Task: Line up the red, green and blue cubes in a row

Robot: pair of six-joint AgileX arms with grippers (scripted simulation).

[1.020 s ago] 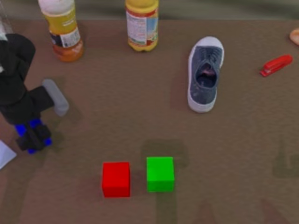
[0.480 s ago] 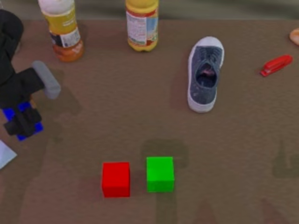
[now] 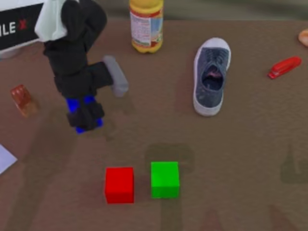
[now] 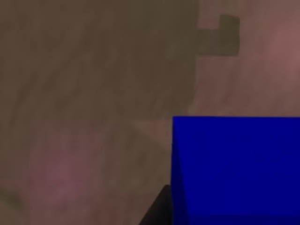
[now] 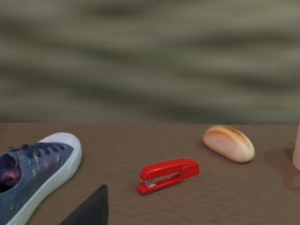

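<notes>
Since a moment ago the left pincer (image 3: 85, 117), clenched on the blue cube (image 3: 83, 107), has swung from the desk's (image 3: 240, 154) nine o'clock edge inward, now hanging wrist-down at ten o'clock of the red cube (image 3: 119, 185) and green cube (image 3: 165, 179), which sit paired, so placement appears next; right arm unseen.

Red cube (image 3: 119, 185) just left of green cube (image 3: 165, 179), near front edge, small gap between. My left gripper (image 3: 85, 115) with blue cube (image 3: 73, 104) behind and left of them. Bottle (image 3: 146, 25) at back; shoe (image 3: 211, 76) right of it; stapler (image 3: 284, 67) farther right.
</notes>
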